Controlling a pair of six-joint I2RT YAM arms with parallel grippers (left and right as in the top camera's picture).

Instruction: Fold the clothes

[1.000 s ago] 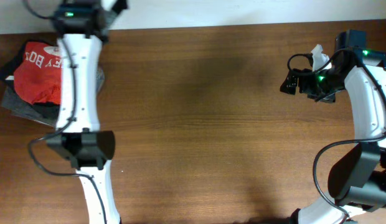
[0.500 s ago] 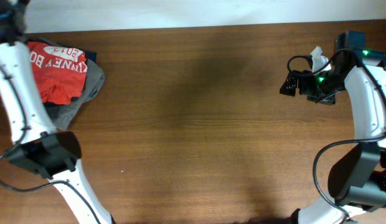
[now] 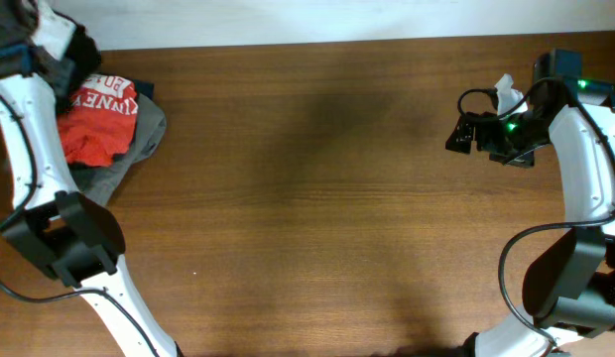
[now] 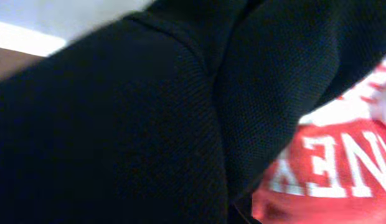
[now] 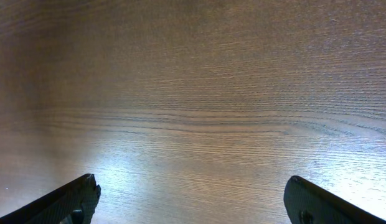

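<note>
Left arm (image 3: 30,149): now stands left of the red T-shirt (image 3: 97,124); one second ago it lay along the T-shirt's right edge.
Left gripper (image 3: 69,48): at the T-shirt's upper left corner. Half a second ago it was further left, at the picture's edge.
Left fingers: clamped on black cloth.
Clothes (image 4: 118,124): black fabric fills the left wrist view, close against the lens and above the T-shirt's white lettering. Overhead, a dark bunch sits at the gripper, over the T-shirt's upper left corner, where there was none half a second ago.
Red T-shirt: crumpled on top of the pile; its upper left lettering is now covered.
Grey garment (image 3: 139,134): under the T-shirt, showing along its right and lower edges, unchanged.
Table (image 3: 307,198): brown wood, stretching right of the T-shirt.
Right gripper (image 3: 462,132): far right of the T-shirt, above bare wood, position unchanged.
Right fingers: wide apart, holding nothing.
</note>
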